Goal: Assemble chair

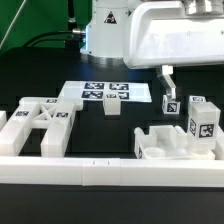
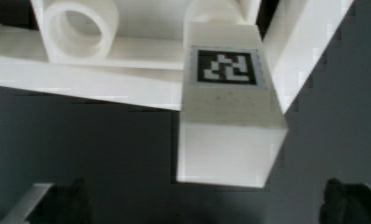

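The chair is in loose white tagged parts. The X-braced frame (image 1: pixel 40 125) lies at the exterior view's left. A notched block (image 1: pixel 165 142) lies at the front right, with a tagged block (image 1: pixel 202 122) behind it. A small tagged post (image 1: pixel 170 105) stands just under my gripper (image 1: pixel 166 86). In the wrist view this part is a white bar (image 2: pixel 226 120) with a tag. Its near end stops short of my gripper (image 2: pixel 203 208). The dark fingers (image 2: pixel 57 205) stand wide apart at either side and hold nothing. A part with a round hole (image 2: pixel 84 30) lies behind the bar.
The marker board (image 1: pixel 105 92) lies at the middle back, with a small white piece (image 1: pixel 112 106) at its front edge. A long low border rail (image 1: pixel 110 173) runs along the front. The robot base (image 1: pixel 105 35) stands at the back.
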`<state>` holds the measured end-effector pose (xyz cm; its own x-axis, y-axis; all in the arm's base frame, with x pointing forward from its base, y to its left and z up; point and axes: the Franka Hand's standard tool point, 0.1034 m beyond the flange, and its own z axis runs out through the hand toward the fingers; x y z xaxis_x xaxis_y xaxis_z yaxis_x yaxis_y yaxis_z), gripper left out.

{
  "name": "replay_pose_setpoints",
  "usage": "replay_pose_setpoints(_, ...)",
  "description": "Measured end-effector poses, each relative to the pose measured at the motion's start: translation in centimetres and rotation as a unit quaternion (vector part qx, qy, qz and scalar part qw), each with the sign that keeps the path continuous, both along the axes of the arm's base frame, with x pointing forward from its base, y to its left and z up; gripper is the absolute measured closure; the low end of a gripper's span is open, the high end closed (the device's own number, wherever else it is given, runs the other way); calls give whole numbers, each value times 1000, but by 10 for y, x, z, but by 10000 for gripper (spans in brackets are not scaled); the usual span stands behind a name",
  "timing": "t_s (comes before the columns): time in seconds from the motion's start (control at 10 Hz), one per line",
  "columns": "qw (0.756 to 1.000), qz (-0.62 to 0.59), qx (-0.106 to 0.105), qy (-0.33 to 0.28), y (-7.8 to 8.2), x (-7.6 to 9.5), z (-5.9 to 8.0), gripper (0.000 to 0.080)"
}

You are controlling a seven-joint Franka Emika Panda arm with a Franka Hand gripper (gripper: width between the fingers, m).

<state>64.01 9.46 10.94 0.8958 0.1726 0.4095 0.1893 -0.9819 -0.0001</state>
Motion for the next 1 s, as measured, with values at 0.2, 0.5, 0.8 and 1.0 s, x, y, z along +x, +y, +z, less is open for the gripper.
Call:
replay_pose_setpoints(0.2, 996, 5, -2, 87, 6, -5, -5, 151)
replay_pose_setpoints(0.5, 981, 13, -5, 191, 10, -4, -11, 151)
replay_pose_setpoints(0.8, 973, 16, -7, 229, 9, -1, -18, 151)
replay_pose_setpoints(1.0, 973, 16, -7, 228, 10, -2, -22, 151)
